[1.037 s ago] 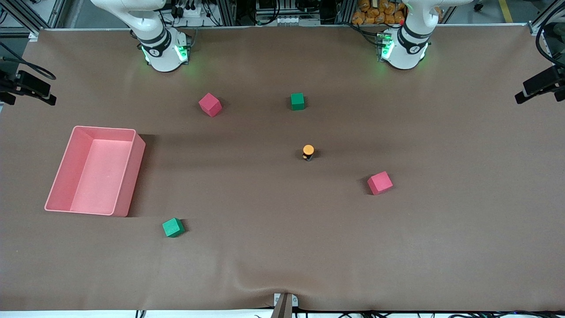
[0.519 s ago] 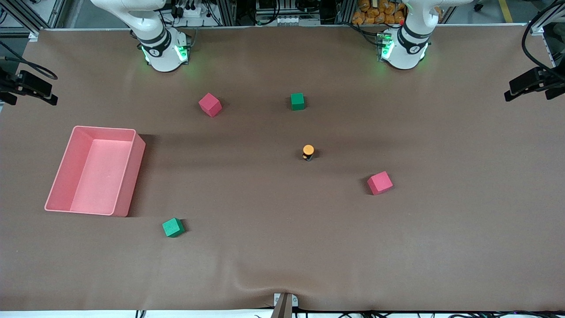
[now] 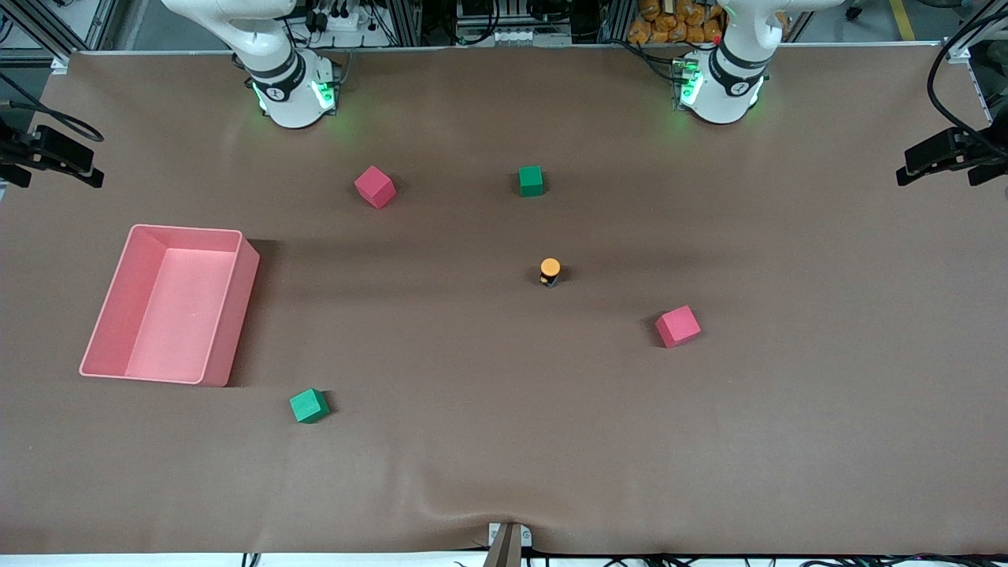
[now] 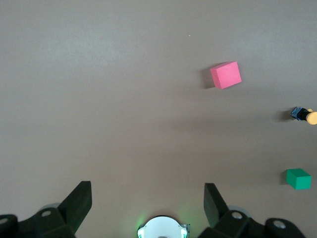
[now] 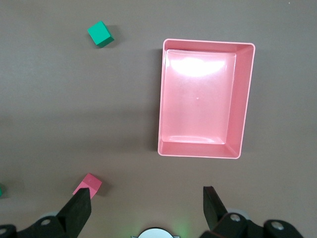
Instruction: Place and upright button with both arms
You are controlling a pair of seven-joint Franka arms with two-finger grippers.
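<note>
Left claw: hanging released, high over table, holding nothing.
Right claw: same, waiting released.
Button: sitting cap-up mid-table, looking done.

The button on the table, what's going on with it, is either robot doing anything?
Nothing is handling it. The button stands alone mid-table, orange cap up, between a green cube and a pink cube. Both arms are pulled back high: the left gripper and right gripper hang open and empty, the right one off to the side of the pink bin.
</note>
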